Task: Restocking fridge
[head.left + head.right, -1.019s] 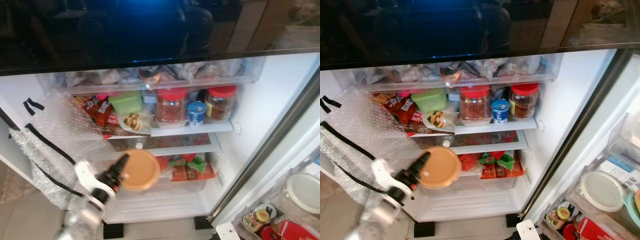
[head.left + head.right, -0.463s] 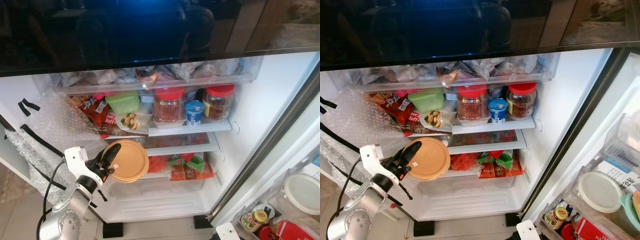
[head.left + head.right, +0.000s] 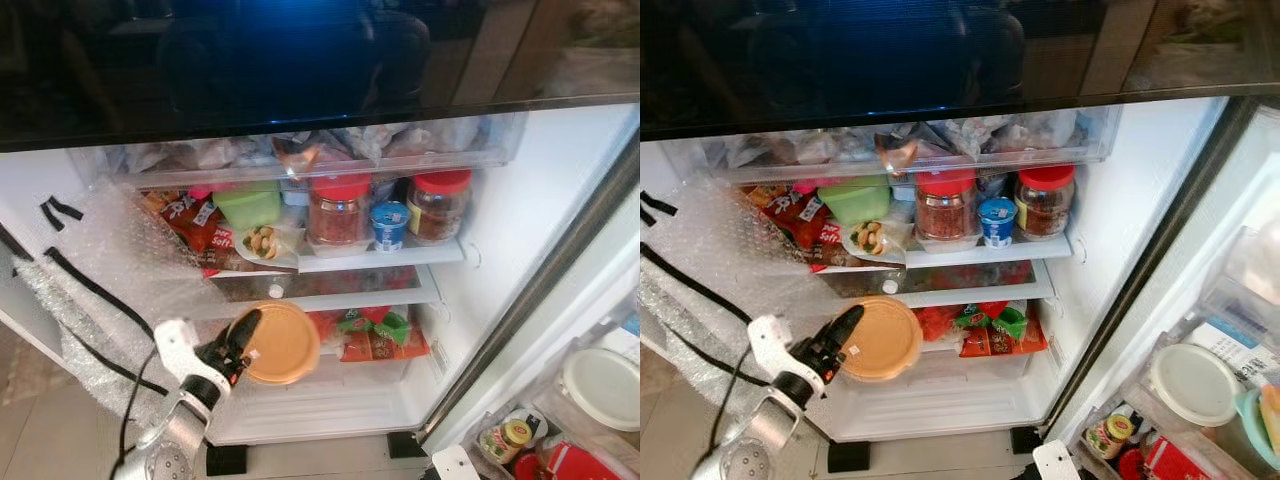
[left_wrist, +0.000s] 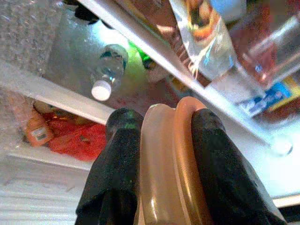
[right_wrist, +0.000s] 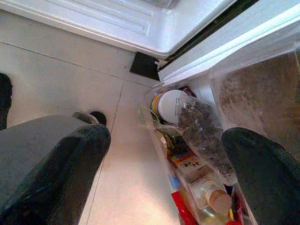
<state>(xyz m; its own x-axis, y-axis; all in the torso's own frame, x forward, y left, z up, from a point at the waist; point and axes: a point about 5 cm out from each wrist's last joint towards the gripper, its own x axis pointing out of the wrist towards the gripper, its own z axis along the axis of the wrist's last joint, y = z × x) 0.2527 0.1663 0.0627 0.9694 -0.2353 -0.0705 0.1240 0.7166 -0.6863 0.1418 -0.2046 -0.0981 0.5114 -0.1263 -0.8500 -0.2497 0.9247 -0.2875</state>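
Fridge (image 3: 520,215) stands open, lit inside. Left gripper (image 3: 238,347) is clamped on the rim of a round tan container (image 3: 279,343), one black finger (image 4: 115,173) on each face of it. The container hangs on edge in front of the fridge's lower shelf (image 3: 330,299), just left of the red and green packets (image 3: 375,335). Behind it on that shelf lies a water bottle (image 4: 108,70) on its side. One shelf up: two red-lidded jars (image 3: 340,210) with a small blue tub (image 3: 391,225) between them. Right gripper (image 5: 159,164) hangs with fingers spread apart over the fridge's door bin (image 5: 197,136), near the floor (image 5: 56,79).
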